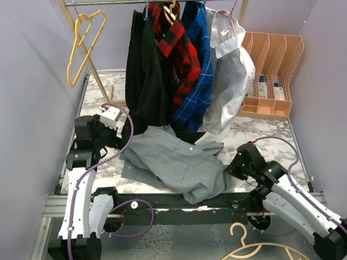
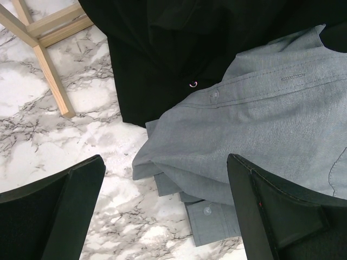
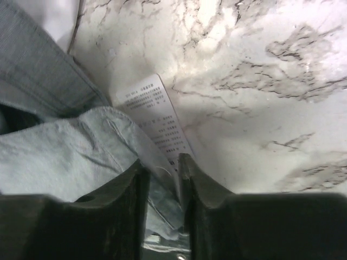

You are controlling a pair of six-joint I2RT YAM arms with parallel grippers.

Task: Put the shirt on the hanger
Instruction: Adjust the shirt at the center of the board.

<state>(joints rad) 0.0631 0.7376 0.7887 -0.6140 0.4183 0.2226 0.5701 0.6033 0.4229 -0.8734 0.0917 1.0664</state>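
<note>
The light-grey shirt [image 1: 176, 160] lies crumpled on the marble table [image 1: 103, 97] between the arms. The yellow-gold hanger [image 1: 84, 43] hangs at the upper left on the rack. My left gripper [image 1: 126, 134] is open at the shirt's left edge; in the left wrist view its jaws stand wide apart over a folded cuff with a white button [image 2: 206, 212]. My right gripper [image 1: 232, 164] is shut on the shirt's right edge; in the right wrist view the fingers [image 3: 191, 179] pinch grey fabric [image 3: 65, 157] and its white care label [image 3: 154, 116].
A black garment [image 1: 143, 70], a red plaid shirt [image 1: 176, 46], a blue plaid shirt [image 1: 198, 81] and a white shirt [image 1: 230, 76] hang on the rack behind. A peach organizer [image 1: 271, 76] stands at back right. A pale tan hanger [image 1: 260, 246] lies below the table edge.
</note>
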